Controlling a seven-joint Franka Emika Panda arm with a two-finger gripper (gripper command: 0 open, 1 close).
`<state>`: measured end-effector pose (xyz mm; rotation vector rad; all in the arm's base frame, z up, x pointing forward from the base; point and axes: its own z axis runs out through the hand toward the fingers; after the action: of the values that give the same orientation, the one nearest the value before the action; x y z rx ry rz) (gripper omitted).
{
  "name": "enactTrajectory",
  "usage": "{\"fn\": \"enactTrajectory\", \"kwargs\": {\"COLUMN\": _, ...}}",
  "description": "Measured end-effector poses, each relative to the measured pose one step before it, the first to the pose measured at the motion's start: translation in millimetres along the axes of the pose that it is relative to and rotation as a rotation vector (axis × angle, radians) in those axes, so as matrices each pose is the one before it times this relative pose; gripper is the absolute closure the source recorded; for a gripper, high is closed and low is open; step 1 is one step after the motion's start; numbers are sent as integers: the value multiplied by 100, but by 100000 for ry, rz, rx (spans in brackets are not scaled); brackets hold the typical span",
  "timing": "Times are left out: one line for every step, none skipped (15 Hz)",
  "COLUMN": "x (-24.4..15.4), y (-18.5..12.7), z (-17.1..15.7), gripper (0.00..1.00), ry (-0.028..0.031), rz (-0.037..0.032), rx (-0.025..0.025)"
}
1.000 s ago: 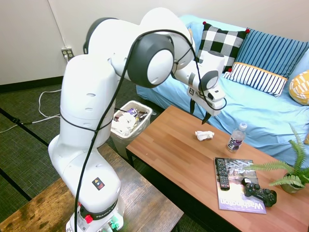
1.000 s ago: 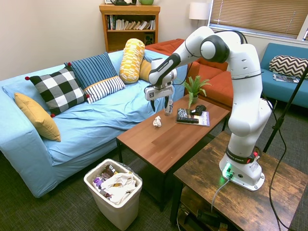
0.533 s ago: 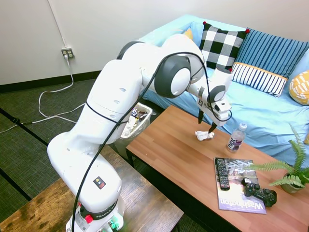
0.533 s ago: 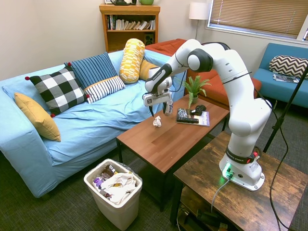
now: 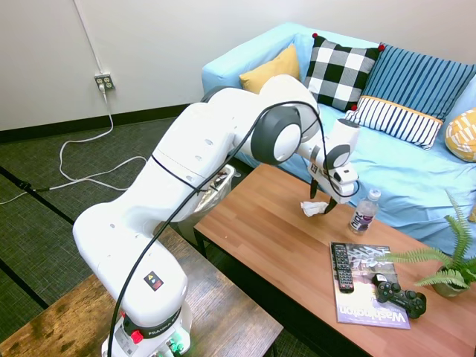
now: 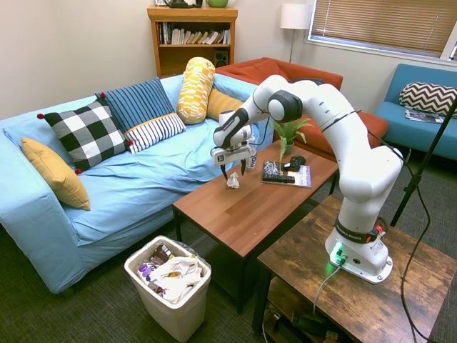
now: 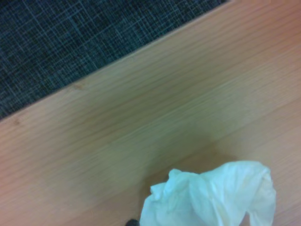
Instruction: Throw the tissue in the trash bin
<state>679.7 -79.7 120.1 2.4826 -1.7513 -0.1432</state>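
end effector [image 6: 233,171] lowered onto tissue [image 6: 233,181] | fingers spread, straddling | wad's long axis unclear

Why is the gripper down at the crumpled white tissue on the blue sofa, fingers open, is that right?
Not the sofa. The crumpled white tissue lies on the brown wooden coffee table, as the second exterior view shows. The rest holds: the gripper is down at it, fingers open.
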Motion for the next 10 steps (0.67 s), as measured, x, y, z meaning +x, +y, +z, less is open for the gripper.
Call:
{"fn": "enactTrajectory", "kwargs": {"x": -4, "y": -6, "z": 186, "gripper": 100, "ry": -297, "rz": 214, "rx": -122}}
{"fn": "enactTrajectory", "kwargs": {"x": -27, "y": 27, "z": 245, "gripper": 100, "ry": -309, "rz": 176, "rx": -219}}
{"fn": "enactTrajectory", "kwargs": {"x": -22, "y": 42, "z": 271, "gripper": 100, "ry": -193, "rz": 50, "rx": -336}}
{"fn": "enactTrajectory", "kwargs": {"x": -19, "y": 32, "z": 213, "gripper": 100, "ry": -190, "rz": 83, "rx": -225}}
{"fn": "enactTrajectory", "kwargs": {"x": -22, "y": 26, "z": 193, "gripper": 100, "ry": -215, "rz": 107, "rx": -192}}
{"fn": "enactTrajectory", "kwargs": {"x": -27, "y": 23, "z": 194, "gripper": 100, "ry": -258, "rz": 139, "rx": -184}}
{"fn": "enactTrajectory", "kwargs": {"x": -49, "y": -24, "z": 177, "gripper": 100, "ry": -526, "rz": 383, "rx": 69}}
{"fn": "enactTrajectory", "kwargs": {"x": -65, "y": -129, "z": 114, "gripper": 100, "ry": -664, "rz": 487, "rx": 378}}
{"fn": "enactTrajectory", "kwargs": {"x": -113, "y": -110, "z": 212, "gripper": 100, "ry": -740, "rz": 408, "rx": 218}}
{"fn": "enactTrajectory", "kwargs": {"x": -160, "y": -40, "z": 295, "gripper": 100, "ry": -600, "rz": 165, "rx": -120}}
